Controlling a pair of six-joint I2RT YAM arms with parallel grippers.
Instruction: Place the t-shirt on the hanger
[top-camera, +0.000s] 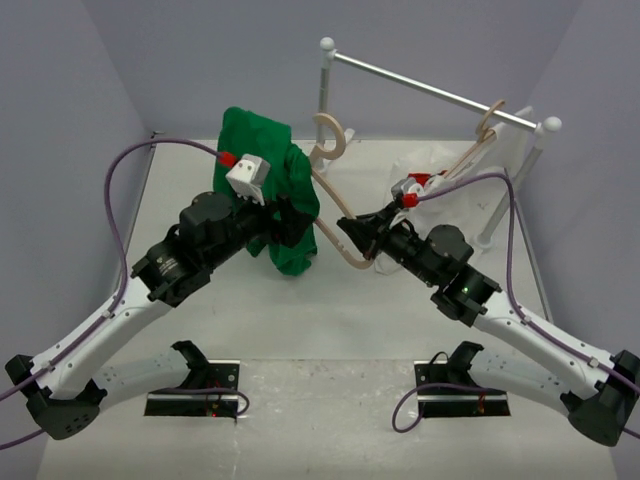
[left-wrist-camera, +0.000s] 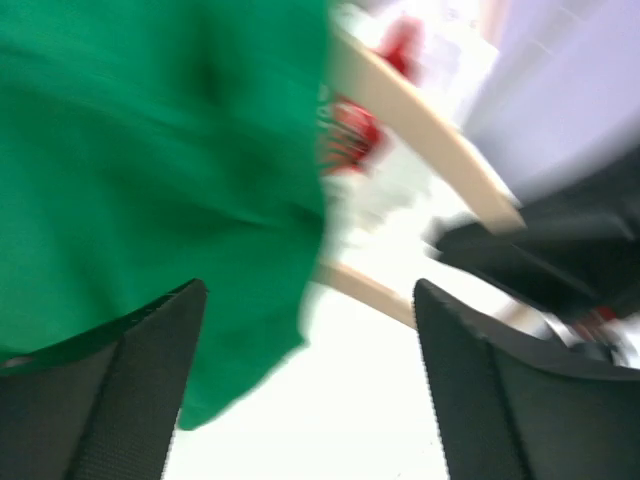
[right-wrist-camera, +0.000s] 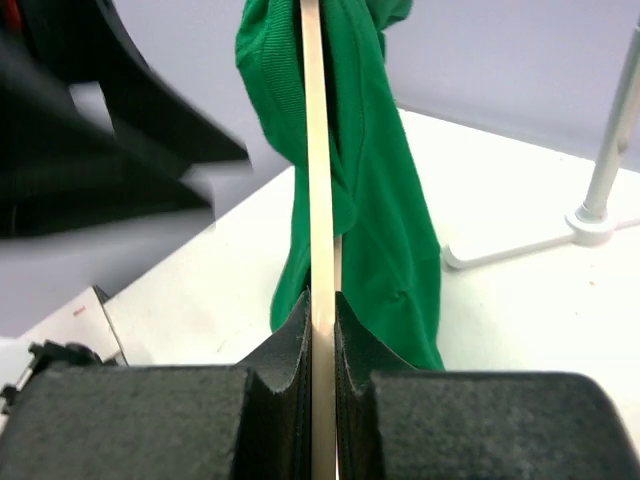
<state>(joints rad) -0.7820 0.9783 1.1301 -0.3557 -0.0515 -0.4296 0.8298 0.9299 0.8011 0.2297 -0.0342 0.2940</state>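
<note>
Right gripper: clamping shut on the thin wooden bar of the hanger, one finger pressing on each side of the wood.

Hanger: being held up off the table, in the space between the two arms. Its curved hook is pointing toward the back wall, and its left end is sitting inside the green cloth.

T-shirt: hanging bunched over the left end of the hanger (green, in loose vertical folds), with its lower part dangling down toward the table.

Left gripper: standing with its fingers wide apart and pinching nothing. It is hovering at the lower right side of the t-shirt, and the edge of the cloth is lying by its left finger (the wrist view is blurred, so I cannot tell whether they are touching).

Garment rack: standing at the back right of the table, carrying a second wooden hanger, with a white garment draping below it.
</note>
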